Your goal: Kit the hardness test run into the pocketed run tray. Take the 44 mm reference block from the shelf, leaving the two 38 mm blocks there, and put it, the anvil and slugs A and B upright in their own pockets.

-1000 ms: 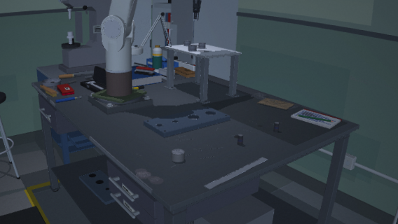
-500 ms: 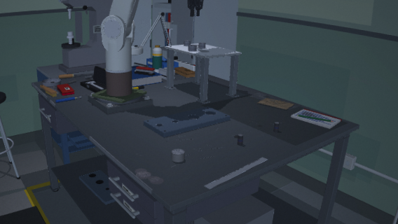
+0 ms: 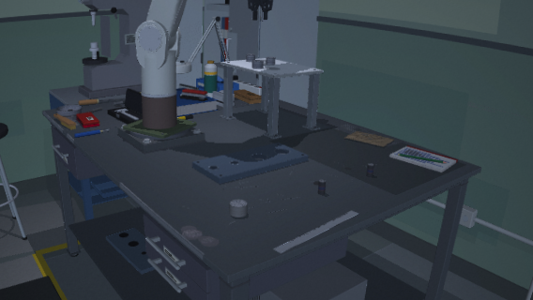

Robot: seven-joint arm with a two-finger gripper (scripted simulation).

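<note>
Three grey reference blocks (image 3: 259,61) sit close together on the white shelf (image 3: 271,68) at the back of the table; at this size I cannot tell which is the 44 mm one. The blue pocketed run tray (image 3: 250,162) lies flat in the middle of the table. The pale anvil (image 3: 238,208) stands upright near the front edge. Two dark slugs stand upright to the right, one (image 3: 322,186) nearer the tray and one (image 3: 370,169) further right. My gripper (image 3: 260,10) hangs high above the shelf, over the blocks, open and empty.
A second blue plate (image 3: 130,247) lies on the floor under the table's front left. A steel ruler (image 3: 315,231) lies along the front edge, a coloured card (image 3: 422,158) and a brown pad (image 3: 369,138) lie at the right, and tools crowd the back left by my arm's base (image 3: 158,112).
</note>
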